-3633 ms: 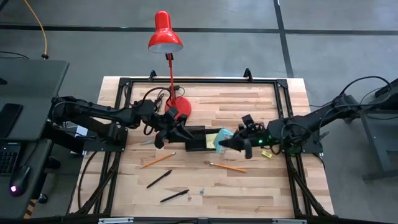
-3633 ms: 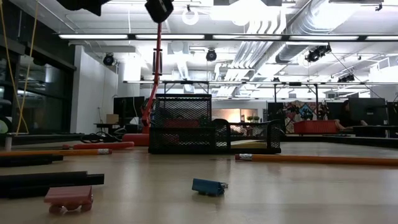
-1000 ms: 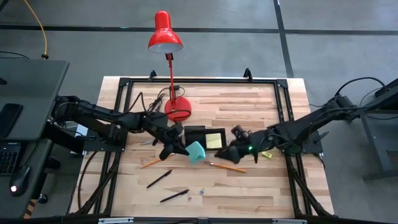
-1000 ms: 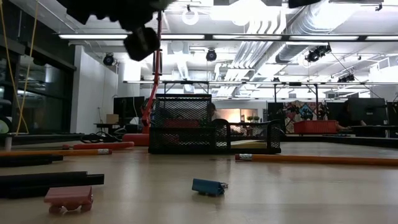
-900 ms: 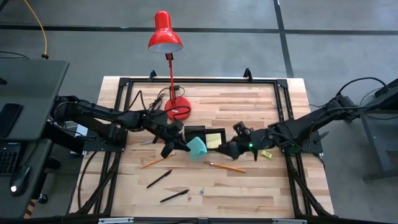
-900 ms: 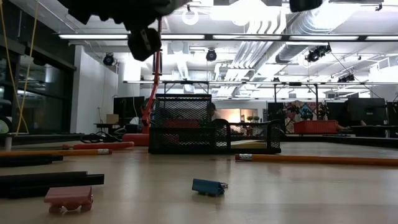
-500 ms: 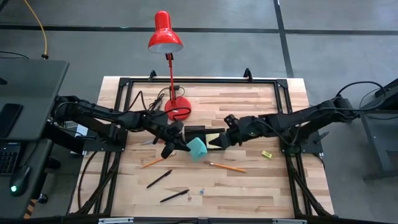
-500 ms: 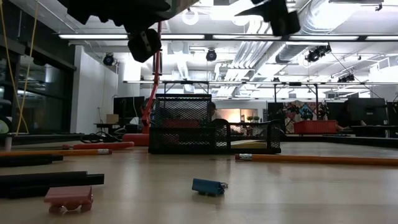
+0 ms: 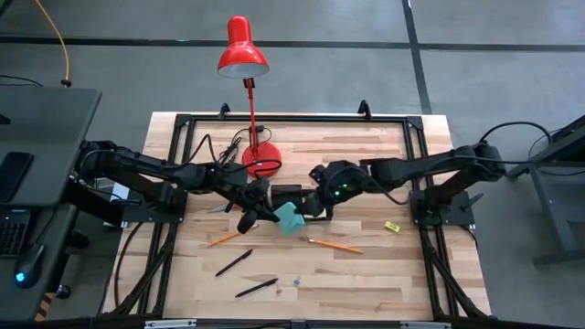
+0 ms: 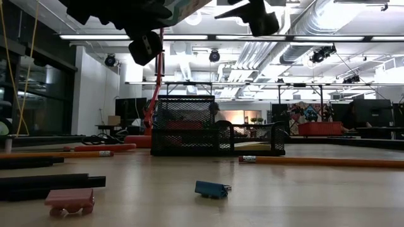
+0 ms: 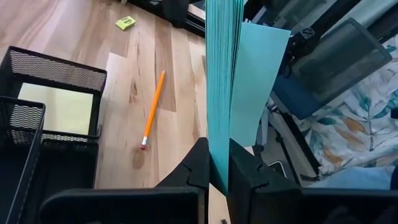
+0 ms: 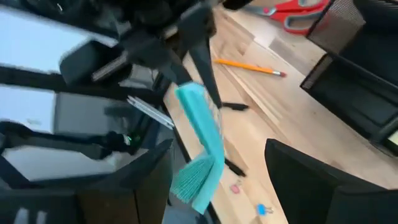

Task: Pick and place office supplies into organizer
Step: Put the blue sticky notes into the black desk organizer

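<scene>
At the near edge of the counter we record two black pens and, in the low view, a small blue clip and a pink block; none has shifted. An orange pencil lies on the right-hand boards and a second pencil to the left of centre, both unmoved, as is the tiny yellow block toward the right.

We find the chief change at mid-counter. A second ago the right gripper hung higher and further right, near the first pencil; it has since travelled leftward and now sits over the organizer, just beside the teal sticky-note pad. Its fingers stand partly spread with nothing between them; in its wrist view the teal pad hangs ahead of them, apart from either one.

The left gripper has barely moved in that second. Its fingers are clamped narrowly on the bottom edge of the teal pad, which stands upright between them with its leaves fanning slightly. The pad is raised off the counter, just in front of the organizer and beside it, not yet inside.

The yellow sticky-note pad lies flat in the organizer's low compartment, unchanged. Red-handled scissors lie to the left of the organizer. Furthest back stands the red desk lamp, as before.
</scene>
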Tool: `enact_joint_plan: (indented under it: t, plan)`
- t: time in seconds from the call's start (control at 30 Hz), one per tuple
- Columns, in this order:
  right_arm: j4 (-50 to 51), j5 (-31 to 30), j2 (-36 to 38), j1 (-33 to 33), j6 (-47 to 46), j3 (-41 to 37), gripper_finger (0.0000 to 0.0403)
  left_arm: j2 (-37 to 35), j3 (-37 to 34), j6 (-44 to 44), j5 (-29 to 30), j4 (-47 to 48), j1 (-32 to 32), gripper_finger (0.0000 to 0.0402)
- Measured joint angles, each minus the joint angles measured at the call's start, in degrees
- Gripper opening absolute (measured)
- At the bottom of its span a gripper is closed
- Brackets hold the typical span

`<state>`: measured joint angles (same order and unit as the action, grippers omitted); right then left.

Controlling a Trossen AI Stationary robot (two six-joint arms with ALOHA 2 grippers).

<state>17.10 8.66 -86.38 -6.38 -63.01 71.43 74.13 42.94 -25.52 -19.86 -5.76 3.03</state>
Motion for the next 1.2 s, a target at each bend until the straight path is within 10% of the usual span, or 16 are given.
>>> enact_joint_plan:
  t: [1.2]
  plan:
    - [9.1, 3.0, -4.8, 0.2, 2.9, 6.2, 0.0239, 0.0, 0.0, 1.1, -2.2, 1.1, 1.8, 0.0010]
